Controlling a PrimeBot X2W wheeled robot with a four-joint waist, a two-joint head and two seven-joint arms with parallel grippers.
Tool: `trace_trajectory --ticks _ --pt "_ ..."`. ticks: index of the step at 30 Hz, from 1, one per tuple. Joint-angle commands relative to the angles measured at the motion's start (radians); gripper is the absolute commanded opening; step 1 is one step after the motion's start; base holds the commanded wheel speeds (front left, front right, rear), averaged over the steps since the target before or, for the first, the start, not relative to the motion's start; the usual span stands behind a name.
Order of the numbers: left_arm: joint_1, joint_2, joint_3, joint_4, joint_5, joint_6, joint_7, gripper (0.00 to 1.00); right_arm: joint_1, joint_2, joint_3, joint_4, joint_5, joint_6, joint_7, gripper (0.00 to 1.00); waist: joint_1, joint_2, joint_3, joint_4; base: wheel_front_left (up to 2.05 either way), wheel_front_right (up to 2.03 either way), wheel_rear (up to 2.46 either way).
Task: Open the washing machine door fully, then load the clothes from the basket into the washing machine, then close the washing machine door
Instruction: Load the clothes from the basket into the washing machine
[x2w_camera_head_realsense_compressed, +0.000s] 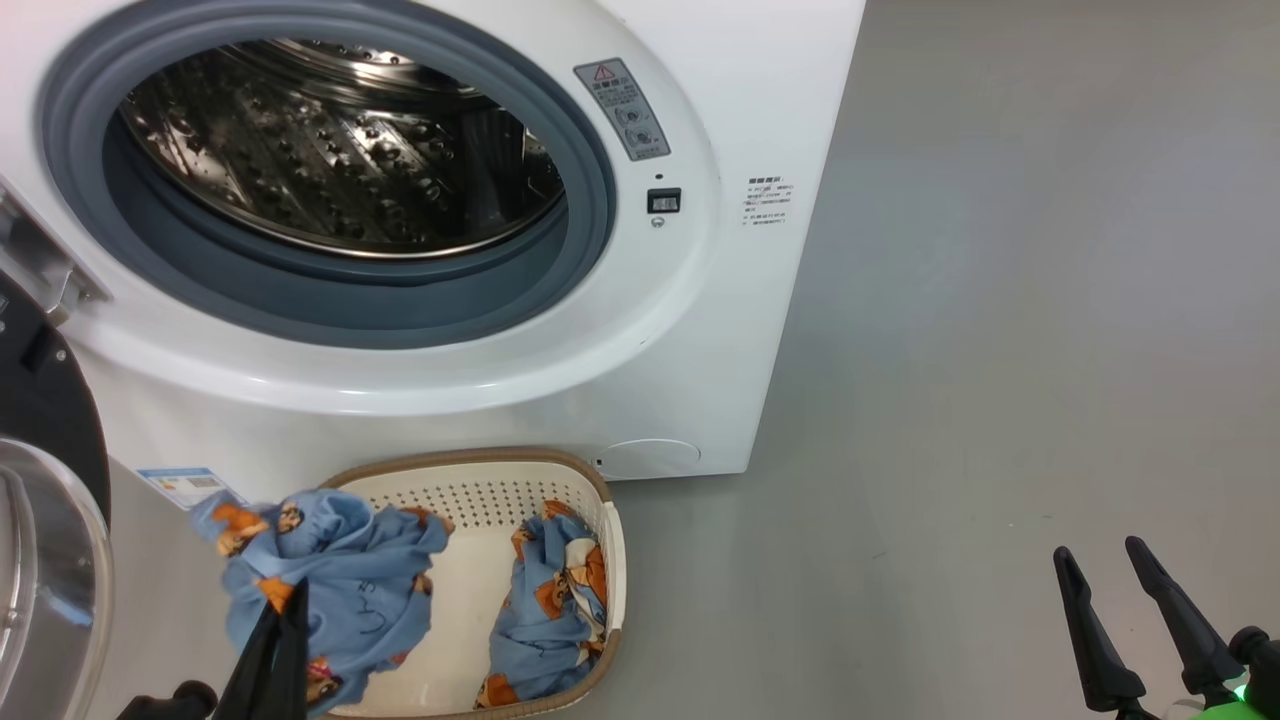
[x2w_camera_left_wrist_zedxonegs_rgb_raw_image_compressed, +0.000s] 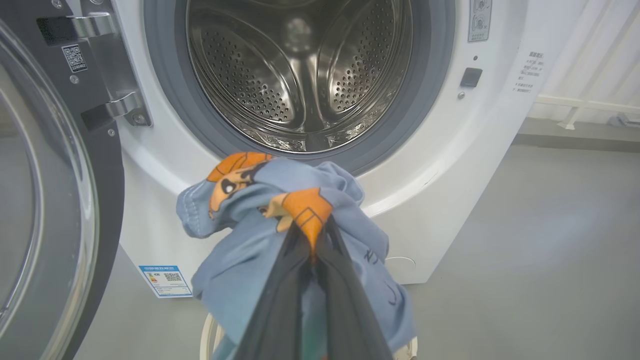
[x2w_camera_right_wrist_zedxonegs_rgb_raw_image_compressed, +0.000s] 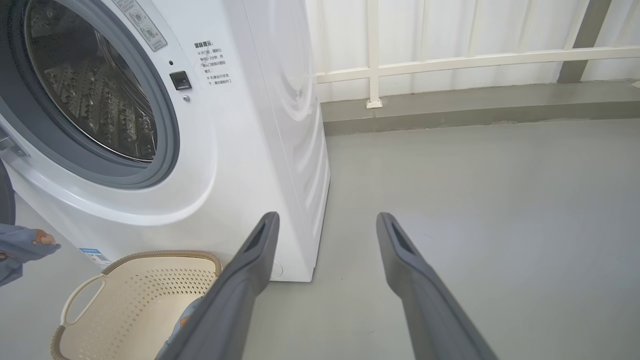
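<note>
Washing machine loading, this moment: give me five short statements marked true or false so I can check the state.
1. The washing machine door stands open. True.
2. The left claw is shut on a blue garment hanging above the basket. True.
3. The basket is empty. False: a second garment lies inside it.
4. The right claw grips cloth. False: it is open and empty, over the floor.
5. Clothes lie in the drum. False: the visible part of the drum is bare steel.
</note>
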Motion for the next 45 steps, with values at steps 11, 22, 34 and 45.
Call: trace_trajectory --ticks 11,22,34,45 --pt "-0.128 0.009 0.029 -0.035 -0.030 -0.010 -0.006 0.00 -0.034 -0.007 0.031 -0.033 -0.016 0.003 -0.005 1.00 0.0001 0.0000 0.039 -0.005 0.00 0.00 0.00" --pt "-0.457 0.021 0.079 0.083 -0.006 -0.057 -0.006 0.00 -0.110 0.010 0.056 -0.043 -0.008 0.003 -0.005 1.00 0.0001 0.0000 0.152 -0.034 0.00 0.00 0.00" --pt "-0.885 0.103 0.095 0.414 0.046 -0.077 -0.006 0.00 -0.200 0.039 0.091 -0.046 0.005 0.003 -0.005 1.00 0.0001 0.0000 0.307 -0.137 0.00 0.00 0.00" --pt "-1.087 0.157 0.092 0.641 0.089 -0.079 -0.006 0.00 -0.245 0.054 0.121 -0.036 0.012 0.003 -0.005 1.00 0.0001 0.0000 0.342 -0.193 0.00 0.00 0.00"
